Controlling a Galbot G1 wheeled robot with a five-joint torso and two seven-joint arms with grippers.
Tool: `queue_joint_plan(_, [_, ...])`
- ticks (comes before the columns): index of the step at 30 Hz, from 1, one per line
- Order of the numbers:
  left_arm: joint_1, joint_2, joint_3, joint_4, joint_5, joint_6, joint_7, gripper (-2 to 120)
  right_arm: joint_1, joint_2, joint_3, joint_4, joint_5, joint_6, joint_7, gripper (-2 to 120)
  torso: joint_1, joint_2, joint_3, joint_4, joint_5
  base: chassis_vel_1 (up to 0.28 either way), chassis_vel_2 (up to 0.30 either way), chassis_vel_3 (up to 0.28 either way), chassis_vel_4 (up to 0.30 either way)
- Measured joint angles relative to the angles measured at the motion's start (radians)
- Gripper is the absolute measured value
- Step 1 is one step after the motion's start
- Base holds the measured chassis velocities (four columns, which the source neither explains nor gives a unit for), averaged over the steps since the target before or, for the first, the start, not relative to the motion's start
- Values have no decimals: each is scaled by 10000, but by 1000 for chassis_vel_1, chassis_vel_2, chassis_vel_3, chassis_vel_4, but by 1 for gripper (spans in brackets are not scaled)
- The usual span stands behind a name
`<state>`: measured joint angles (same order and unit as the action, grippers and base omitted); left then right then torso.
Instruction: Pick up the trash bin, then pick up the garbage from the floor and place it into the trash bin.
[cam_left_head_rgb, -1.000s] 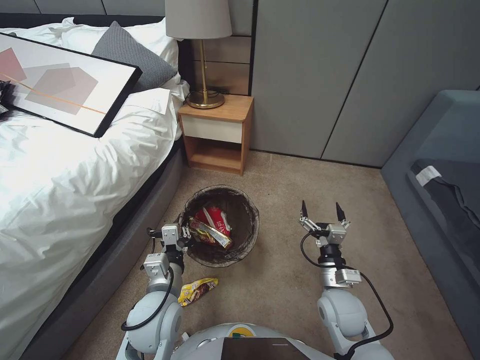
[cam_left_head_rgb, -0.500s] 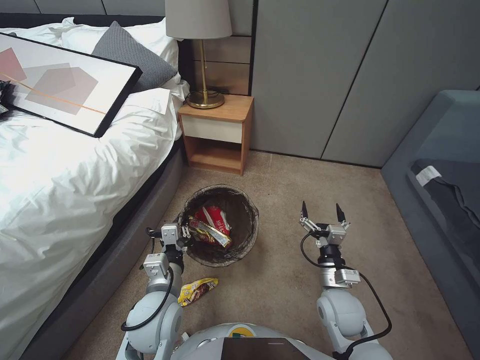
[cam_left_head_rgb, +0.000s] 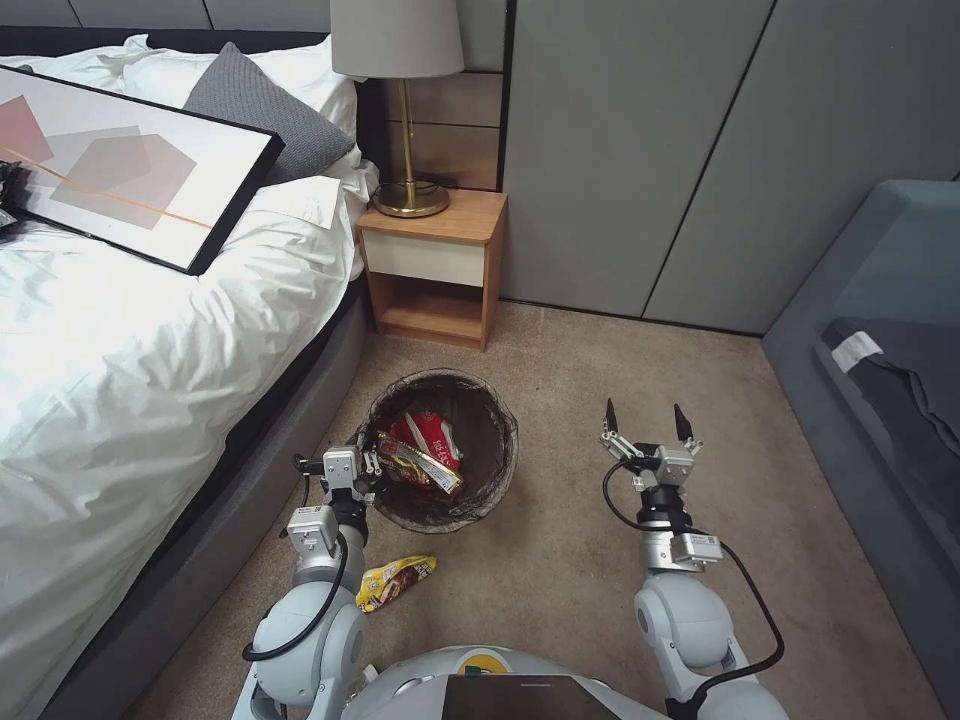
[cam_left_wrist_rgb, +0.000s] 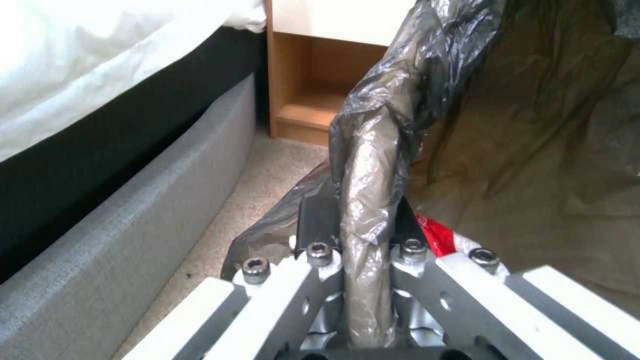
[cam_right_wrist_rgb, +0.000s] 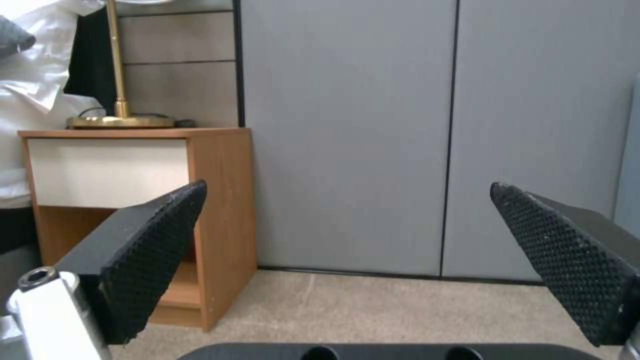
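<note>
Bed (cam_left_head_rgb: 120, 340): white duvet, grey base; runs along the left edge of the floor. A framed picture (cam_left_head_rgb: 130, 170) and a grey pillow (cam_left_head_rgb: 255, 110) lie on it.
Wall panels (cam_left_head_rgb: 700, 150): grey, closing the far edge of the floor.
Floor (cam_left_head_rgb: 560, 560): beige-brown carpet between the bed and a grey-blue upholstered unit (cam_left_head_rgb: 880, 330) on the right.
Nightstand (cam_left_head_rgb: 435, 265): wooden, with a white drawer front, at the far edge of the floor, just beside the bed. A brass-stemmed lamp (cam_left_head_rgb: 400, 120) stands on it.
Trash bin (cam_left_head_rgb: 440, 450): round, lined with a dark bag (cam_left_wrist_rgb: 373, 165) folded over the rim. It sits close to the bed base, on the near side of the nightstand. Whether its base touches the carpet cannot be told.
Bin contents: a red-white packet (cam_left_head_rgb: 428, 437) and a gold-edged wrapper (cam_left_head_rgb: 418, 465) lie inside, against the left wall.
Left pincer (cam_left_head_rgb: 352, 470): at the near-left rim of the trash bin. In the left wrist view, the pincer (cam_left_wrist_rgb: 357, 220) is clamped on the bag-covered rim, one finger on each side.
Right pincer (cam_left_head_rgb: 645, 425): held above bare carpet, well apart from the trash bin on its right side. In the right wrist view, the two textured fingertips (cam_right_wrist_rgb: 153, 240) are spread wide with nothing between them.
Yellow snack wrapper (cam_left_head_rgb: 395, 580): lies on the floor near the trash bin's near side, just beside the left arm.
</note>
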<state>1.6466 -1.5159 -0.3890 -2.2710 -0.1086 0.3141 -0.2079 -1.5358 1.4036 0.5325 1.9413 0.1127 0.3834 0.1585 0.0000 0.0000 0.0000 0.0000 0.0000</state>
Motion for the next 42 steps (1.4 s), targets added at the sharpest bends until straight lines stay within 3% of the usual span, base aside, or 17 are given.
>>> queue_joint_plan(11, [17, 0, -4, -4, 11, -25, 6, 0, 30, -4, 34, -7, -1, -39, 21, 100, -1, 0, -1, 0, 0, -28, 19, 27, -15])
queue_joint_plan(35, [-17, -1, -10, -9, 11, -28, 6, 0, 119, -43, 45, -49, -16, -24, -41, 100, 1, 0, 0, -1, 2, -138, 140, 144, -145])
queue_joint_plan(42, [-33, -3, -13, -8, -7, -28, 4, 0, 335, 31, 72, -455, -710, 923, -92, 100, 2, 0, 2, 2, 1, -109, 90, 93, -92])
